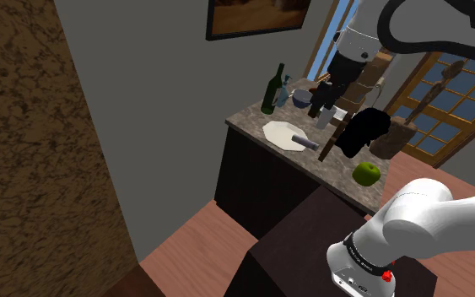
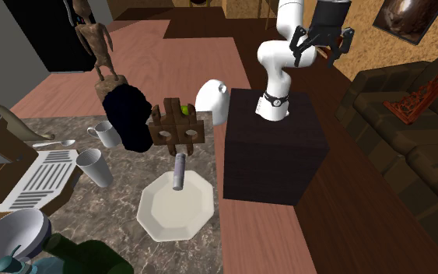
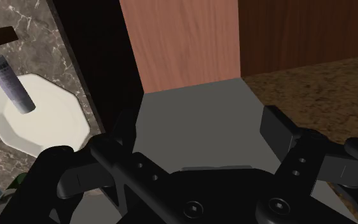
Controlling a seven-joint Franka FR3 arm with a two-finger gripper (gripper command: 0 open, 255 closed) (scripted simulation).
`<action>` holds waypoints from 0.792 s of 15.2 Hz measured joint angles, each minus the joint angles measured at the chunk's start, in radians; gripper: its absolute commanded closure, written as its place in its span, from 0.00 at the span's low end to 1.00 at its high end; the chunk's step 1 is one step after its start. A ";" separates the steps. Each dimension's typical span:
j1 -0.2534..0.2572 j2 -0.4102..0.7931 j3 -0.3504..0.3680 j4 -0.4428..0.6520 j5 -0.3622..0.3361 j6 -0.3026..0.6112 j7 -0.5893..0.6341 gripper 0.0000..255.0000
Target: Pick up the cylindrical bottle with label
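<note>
1. Marble-look table [image 2: 112, 222] carries everything. The end effector [image 2: 322, 48] hangs high over the dark stand [image 2: 271, 148], well apart from the table, jaws spread wide and holding nothing.
2. Brown wooden rack [image 2: 176, 131] stands just beside the target, so I'd descend clear of it.
3. White octagonal plate [image 2: 174, 210] bears the grey labelled bottle [image 2: 179, 171], which lies across its rim. Close across its width.

Black letters "FRAN" on the white robot arm [image 1: 446, 25] — cut off by the shoulder view's edge. Print on the small grey cylindrical bottle [image 3: 10, 86] — label not legible.
</note>
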 measured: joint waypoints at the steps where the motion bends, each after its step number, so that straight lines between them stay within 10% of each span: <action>1: 0.000 0.000 0.000 0.000 0.000 0.000 0.000 0.00; 12: -0.067 0.148 -0.149 -0.097 -0.109 0.215 -0.178 0.00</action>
